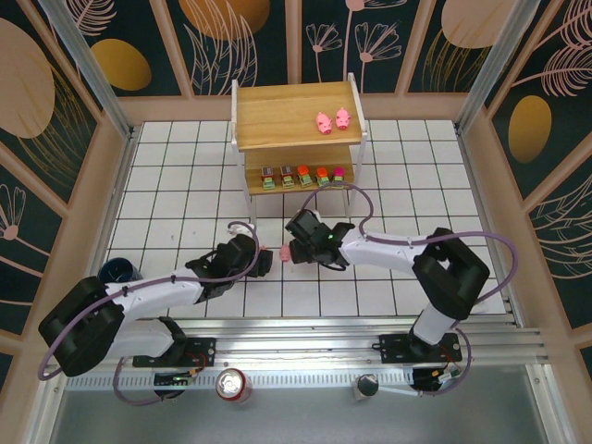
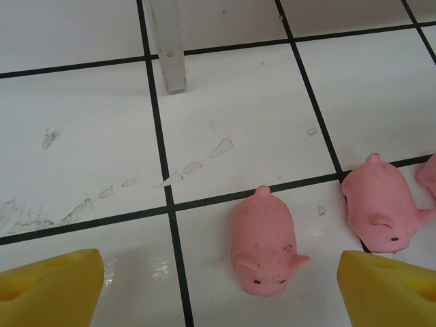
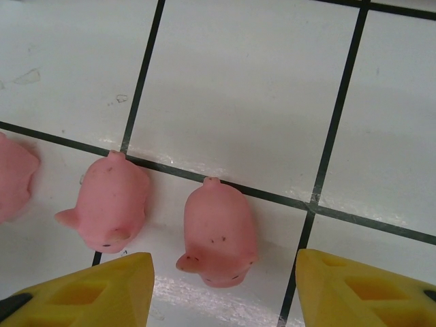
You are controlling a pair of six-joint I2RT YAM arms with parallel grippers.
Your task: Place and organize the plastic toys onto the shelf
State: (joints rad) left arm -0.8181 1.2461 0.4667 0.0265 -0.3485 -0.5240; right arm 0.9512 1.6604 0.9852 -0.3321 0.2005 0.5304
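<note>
mug (image 1: 118, 270) is sitting at the far left of the top view. left gripper (image 2: 218, 283) is hanging released, its yellow fingertips (image 2: 51, 289) standing wide either side of a pink pig (image 2: 262, 242) on the tiles (image 2: 82, 157), not touching it; a second pig (image 2: 378, 211) is lying just right of it. shelf (image 1: 277, 116), upper centre, is carrying two pigs (image 1: 324, 122) on its top board and five blocky pieces (image 1: 304, 175) in a row below. right gripper (image 3: 225, 283) is likewise gaping, straddling a floor pig (image 3: 218, 231), clear of it.

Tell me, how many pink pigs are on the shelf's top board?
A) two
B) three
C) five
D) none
A: a pink pig and a second pig lie side by side on the top board of the shelf.
</note>
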